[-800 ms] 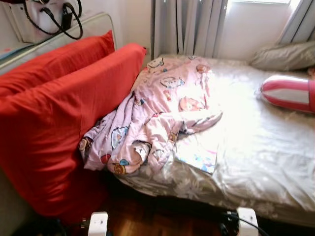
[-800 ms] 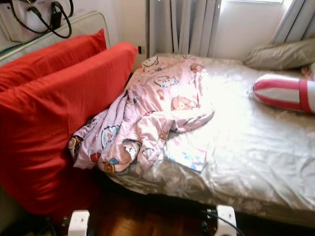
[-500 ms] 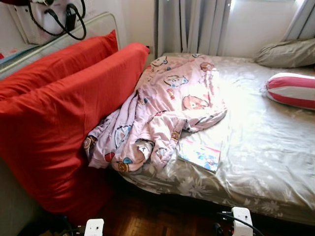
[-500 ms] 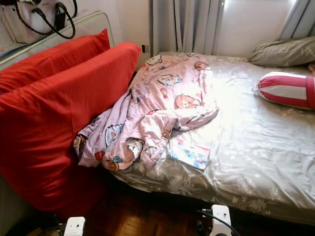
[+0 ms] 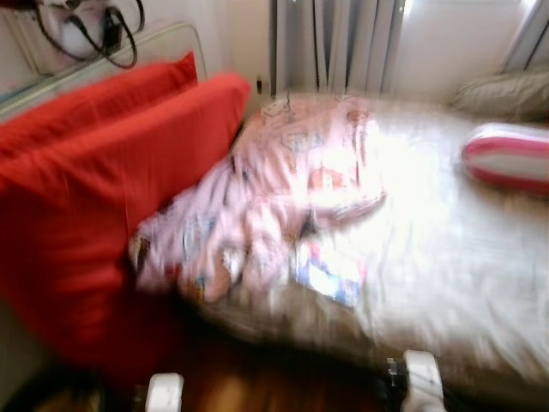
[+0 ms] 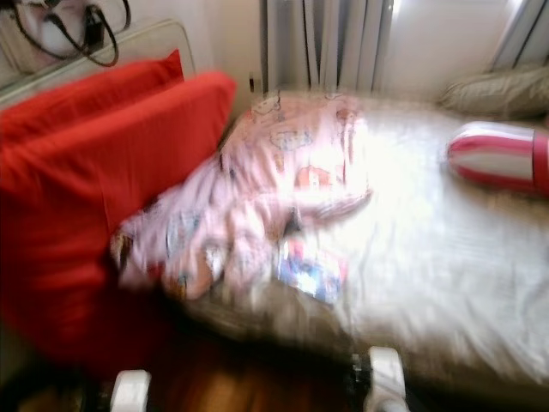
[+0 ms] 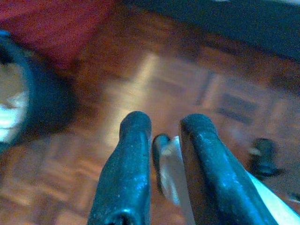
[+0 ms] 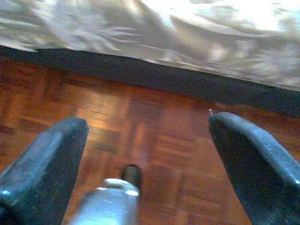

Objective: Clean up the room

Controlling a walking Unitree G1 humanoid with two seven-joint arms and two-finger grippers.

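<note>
Pink blanket (image 5: 283,197) bunched on the bed's (image 5: 463,257) near-left corner, spilling against red cushion (image 5: 103,189); small booklet (image 5: 330,273) just beside it. Left gripper (image 7: 164,140) fingers nearly together, right gripper (image 8: 145,140) spread wide, both empty over parquet floor (image 8: 140,117). Risk: head views are blurred, so a reach now could misjudge the blanket's edge or snag the booklet.

The bed (image 5: 480,283), under a pale floral sheet, carries a crumpled pink printed blanket (image 5: 274,206) on its left half, spilling over the near-left edge. A thin colourful book (image 5: 330,273) lies flat just right of the blanket near the edge. A red-and-white striped bolster (image 5: 506,156) and a grey pillow (image 5: 502,93) lie far right.
</note>
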